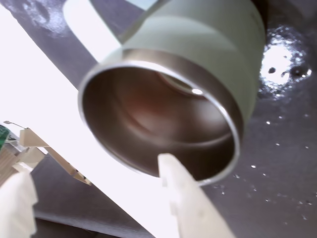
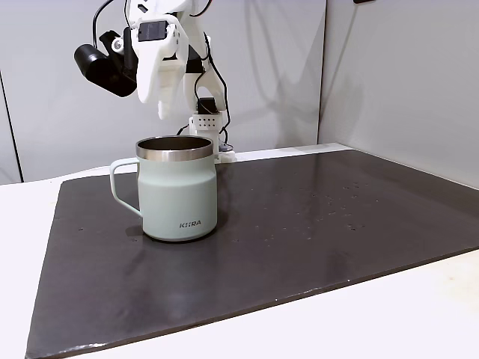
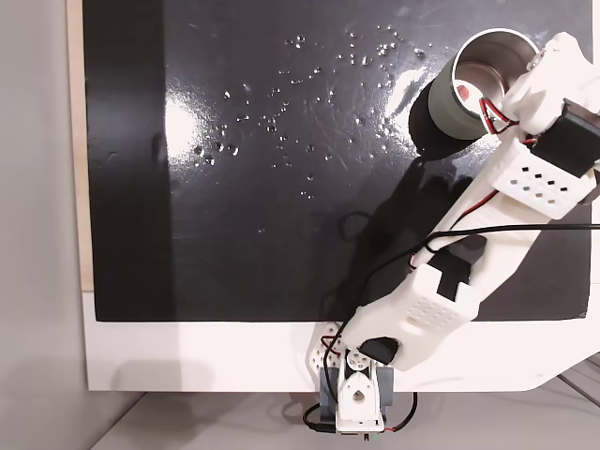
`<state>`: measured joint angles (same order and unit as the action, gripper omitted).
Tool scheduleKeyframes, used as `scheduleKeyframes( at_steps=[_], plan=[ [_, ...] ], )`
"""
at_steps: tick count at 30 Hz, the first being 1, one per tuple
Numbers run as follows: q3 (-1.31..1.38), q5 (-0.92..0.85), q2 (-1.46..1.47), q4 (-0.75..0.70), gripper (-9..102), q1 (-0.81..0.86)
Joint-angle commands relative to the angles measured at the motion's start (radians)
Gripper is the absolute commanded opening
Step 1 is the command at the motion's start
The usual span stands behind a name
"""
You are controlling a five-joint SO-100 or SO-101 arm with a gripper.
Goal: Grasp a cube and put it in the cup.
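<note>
The cup (image 2: 179,196) is a pale grey-green mug with a steel rim, standing upright on the dark mat with its handle to the left in the side fixed view. My gripper (image 2: 158,105) hangs just above and behind the rim, open and empty. In the wrist view the right white finger's tip overlaps the cup's near rim, the left one is well off to the left of the cup, and the gripper (image 1: 94,171) has nothing between them. From above, the cube (image 3: 466,91) shows as a tiny red spot on the bottom inside the cup (image 3: 437,114); the gripper (image 3: 514,86) overlaps the cup's right rim.
A black mat (image 2: 314,224) covers most of the white table (image 2: 389,314), with shiny specks scattered on it (image 3: 281,112). The arm's base (image 3: 354,398) stands at the mat's near edge in the top-down fixed view. Grey walls stand behind the table.
</note>
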<state>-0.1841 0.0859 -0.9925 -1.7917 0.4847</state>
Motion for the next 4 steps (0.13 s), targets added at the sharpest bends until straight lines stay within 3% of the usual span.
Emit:
scheduleKeyframes(
  at_steps=[1, 4],
  plan=[
    [-0.038, 0.005, -0.121, -0.009, 27, -0.029],
    [-0.057, 0.003, -0.150, -0.009, 27, -0.051]
  ],
)
